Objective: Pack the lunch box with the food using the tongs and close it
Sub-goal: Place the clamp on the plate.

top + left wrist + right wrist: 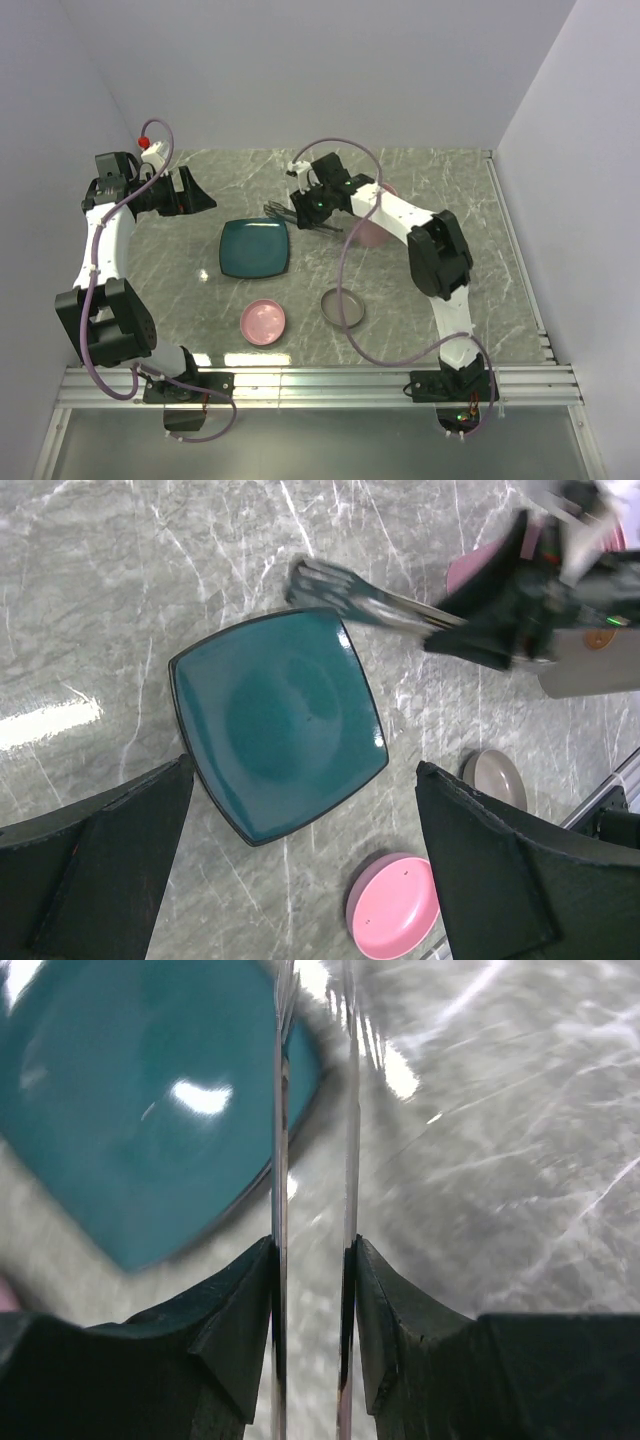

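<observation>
My right gripper (308,208) (313,1250) is shut on the silver tongs (285,213) (350,595) (279,1160). Each finger presses one arm from outside, and a gap stays between the arms. The tong tips hover at the far right corner of the empty teal plate (255,248) (275,725) (120,1110). A shallow pink round lunch box (264,321) (395,905) lies near the front, with a grey round lid (343,308) (500,778) beside it. My left gripper (195,195) (305,770) hangs open, high at the far left. No food shows in any view.
A second pink vessel (372,235) (465,565) sits behind my right forearm, mostly hidden, its contents out of sight. White walls close in the table at the back and on both sides. A metal rail (320,380) runs along the near edge.
</observation>
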Controlling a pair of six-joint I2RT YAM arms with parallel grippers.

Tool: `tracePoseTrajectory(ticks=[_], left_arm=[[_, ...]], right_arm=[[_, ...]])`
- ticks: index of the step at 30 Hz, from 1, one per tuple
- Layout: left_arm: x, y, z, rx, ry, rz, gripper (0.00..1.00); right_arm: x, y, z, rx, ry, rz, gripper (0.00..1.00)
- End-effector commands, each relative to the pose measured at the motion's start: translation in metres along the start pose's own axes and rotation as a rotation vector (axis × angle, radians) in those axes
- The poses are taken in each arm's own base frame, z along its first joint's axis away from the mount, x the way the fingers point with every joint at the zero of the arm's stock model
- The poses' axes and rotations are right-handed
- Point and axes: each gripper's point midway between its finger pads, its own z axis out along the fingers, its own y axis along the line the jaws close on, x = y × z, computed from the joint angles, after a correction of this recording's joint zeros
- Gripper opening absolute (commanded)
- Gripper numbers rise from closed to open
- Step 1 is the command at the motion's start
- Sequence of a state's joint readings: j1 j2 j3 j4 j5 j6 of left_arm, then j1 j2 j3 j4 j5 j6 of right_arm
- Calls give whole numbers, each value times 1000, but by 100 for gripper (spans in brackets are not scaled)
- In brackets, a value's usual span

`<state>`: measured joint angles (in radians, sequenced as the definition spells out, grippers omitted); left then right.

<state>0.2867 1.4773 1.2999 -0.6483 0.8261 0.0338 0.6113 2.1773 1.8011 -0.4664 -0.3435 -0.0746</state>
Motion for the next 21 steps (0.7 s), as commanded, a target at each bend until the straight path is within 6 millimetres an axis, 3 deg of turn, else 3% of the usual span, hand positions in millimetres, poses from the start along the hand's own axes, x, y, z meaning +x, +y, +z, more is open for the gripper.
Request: tracePoseTrajectory(ticks=[1,7,11,21], left_arm=[[-8,-7,-2,30,-29,49,99],[-10,-7,-1,37,-32,35,99],[-13,-8,-3,29,-34,47,99],[-11,-6,0,32,-33,33,99]], right_arm=[[-54,35,-62,-106,-196,-278,44],[-63,55,-70,-204,-227,-324,45],[-57,76,-67,-337,-216,-393,46],[-35,77,-34,-402,-150,-518,49]])
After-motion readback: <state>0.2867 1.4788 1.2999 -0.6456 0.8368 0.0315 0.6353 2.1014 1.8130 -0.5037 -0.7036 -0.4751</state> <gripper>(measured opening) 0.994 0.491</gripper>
